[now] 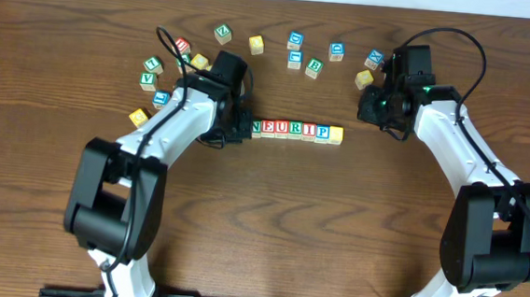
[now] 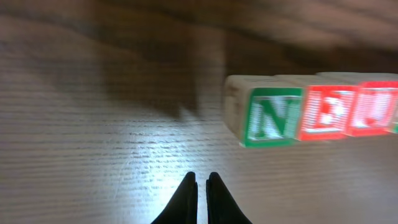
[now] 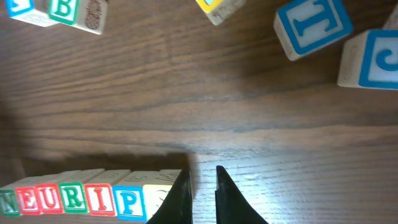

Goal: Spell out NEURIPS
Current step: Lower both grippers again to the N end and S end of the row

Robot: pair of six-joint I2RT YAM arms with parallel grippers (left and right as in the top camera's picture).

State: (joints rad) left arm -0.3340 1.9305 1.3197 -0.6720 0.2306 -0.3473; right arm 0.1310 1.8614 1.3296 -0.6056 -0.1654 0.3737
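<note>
The row of 7 small wooden letter cubes (image 1: 296, 130) is lying on the brown wooden bench (image 1: 268, 233). Its long axis is running from 9 o'clock to 3 o'clock in the overhead view. It is reading N, E, U, R, I, P and ending in a yellow-faced wooden cube (image 3: 157, 199), whose letter is not showing clearly.

The left end effector (image 2: 202, 182) is showing its fingers pressed together and empty, with the green-framed N cube (image 2: 272, 117) lying near, at its 1 o'clock. The right end effector (image 3: 203, 179) is showing only a slim gap between its fingers and is pinching nothing, with the yellow end at its 9 o'clock. Any squaring nudge is probably going to run along that axis, and the left arm is sitting nearer.
</note>
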